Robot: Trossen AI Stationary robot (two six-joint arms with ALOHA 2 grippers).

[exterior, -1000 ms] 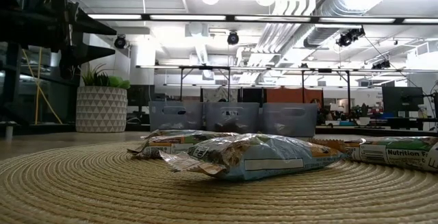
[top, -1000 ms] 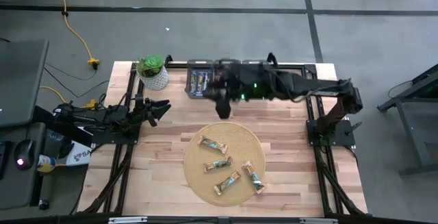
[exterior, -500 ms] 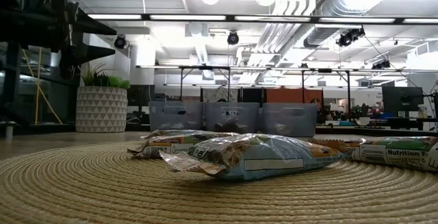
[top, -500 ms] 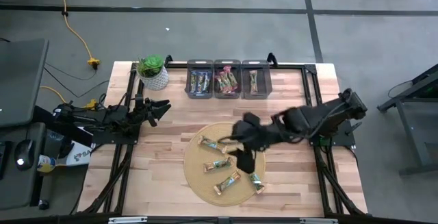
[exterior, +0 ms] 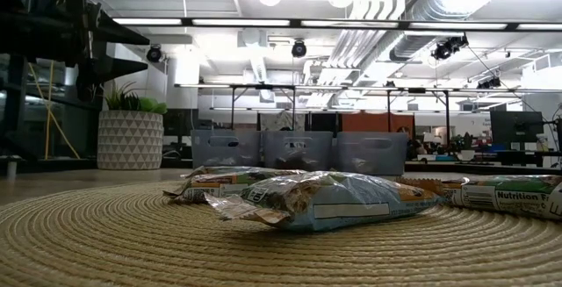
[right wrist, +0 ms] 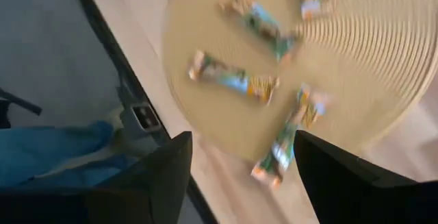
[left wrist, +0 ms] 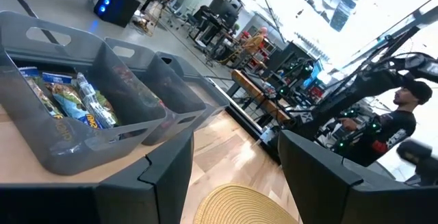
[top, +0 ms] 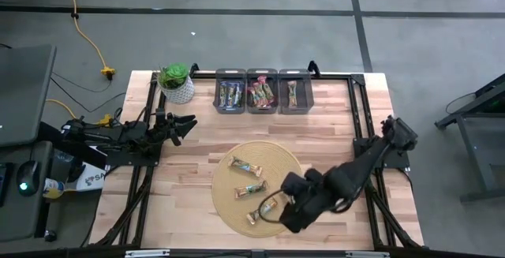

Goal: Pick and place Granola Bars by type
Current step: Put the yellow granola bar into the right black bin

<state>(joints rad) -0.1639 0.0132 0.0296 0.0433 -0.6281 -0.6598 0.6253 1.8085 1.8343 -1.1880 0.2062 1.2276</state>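
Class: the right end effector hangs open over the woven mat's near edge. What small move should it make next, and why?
Probably lower the right end effector, jaws open, onto the granola bar nearest it on the woven mat. Several bars remain unsorted there, it holds nothing, and the left end effector waits far off.

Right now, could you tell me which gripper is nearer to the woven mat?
The right gripper hangs over the woven mat's near-right edge. The left gripper waits beyond its far-left side.
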